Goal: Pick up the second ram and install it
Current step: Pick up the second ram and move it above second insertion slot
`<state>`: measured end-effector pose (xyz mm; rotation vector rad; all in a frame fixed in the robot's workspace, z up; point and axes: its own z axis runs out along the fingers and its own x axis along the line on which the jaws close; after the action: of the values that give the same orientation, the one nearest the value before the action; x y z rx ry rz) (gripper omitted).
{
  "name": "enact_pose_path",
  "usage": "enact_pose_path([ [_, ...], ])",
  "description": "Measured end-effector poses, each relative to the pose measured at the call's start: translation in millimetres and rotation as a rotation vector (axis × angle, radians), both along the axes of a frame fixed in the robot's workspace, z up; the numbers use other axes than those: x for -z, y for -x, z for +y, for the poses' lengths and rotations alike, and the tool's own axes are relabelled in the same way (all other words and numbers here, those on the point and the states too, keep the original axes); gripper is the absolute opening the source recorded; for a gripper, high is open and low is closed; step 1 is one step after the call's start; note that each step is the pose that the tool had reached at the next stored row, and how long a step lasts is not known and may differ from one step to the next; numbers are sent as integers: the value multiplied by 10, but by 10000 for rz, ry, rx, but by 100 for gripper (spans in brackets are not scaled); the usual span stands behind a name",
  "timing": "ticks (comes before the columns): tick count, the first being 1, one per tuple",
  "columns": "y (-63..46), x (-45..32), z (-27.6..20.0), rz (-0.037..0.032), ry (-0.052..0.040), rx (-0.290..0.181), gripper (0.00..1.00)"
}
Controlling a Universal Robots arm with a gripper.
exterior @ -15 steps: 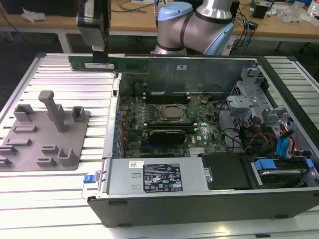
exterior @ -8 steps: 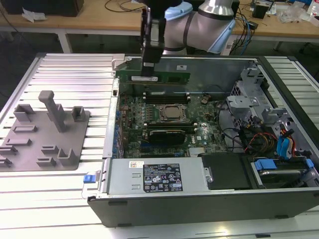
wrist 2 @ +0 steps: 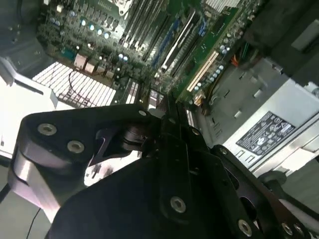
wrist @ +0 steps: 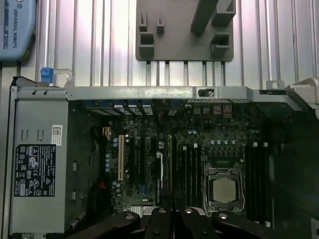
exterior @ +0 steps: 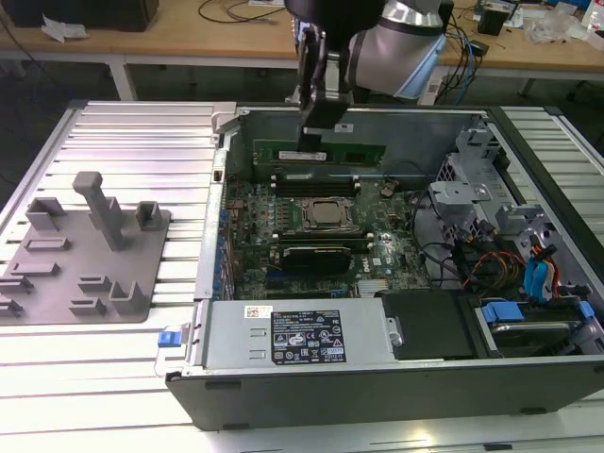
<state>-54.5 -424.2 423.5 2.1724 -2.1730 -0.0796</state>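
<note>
Pinches second ram (exterior: 359, 151) in gripper (exterior: 319, 132) over memory slots (exterior: 316, 182); risks skewed seating or snapped latch through slight tilt or offset

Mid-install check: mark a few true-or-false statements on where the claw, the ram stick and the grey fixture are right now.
1. The claw is over the grey fixture. False: it is at the second ram, inside the computer case.
2. The second ram stands on its long edge near the case's far wall. True.
3. The grey fixture lies inside the case. False: it lies on the ribbed table, at the exterior view's left.
4. The processor sits between two banks of memory slots. True.
</note>
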Motion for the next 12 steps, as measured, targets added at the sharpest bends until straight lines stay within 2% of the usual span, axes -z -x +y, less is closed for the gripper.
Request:
enact_pose_path([
  [1,-47,54,31,0,-1,0,9],
  [2,-55,80,47,0,0,2,9],
  [3,-60,117,87,0,1,1,9],
  [8,-81,221,258,0,2,0,9],
  [12,-87,335,329,-14,3,-39,9],
])
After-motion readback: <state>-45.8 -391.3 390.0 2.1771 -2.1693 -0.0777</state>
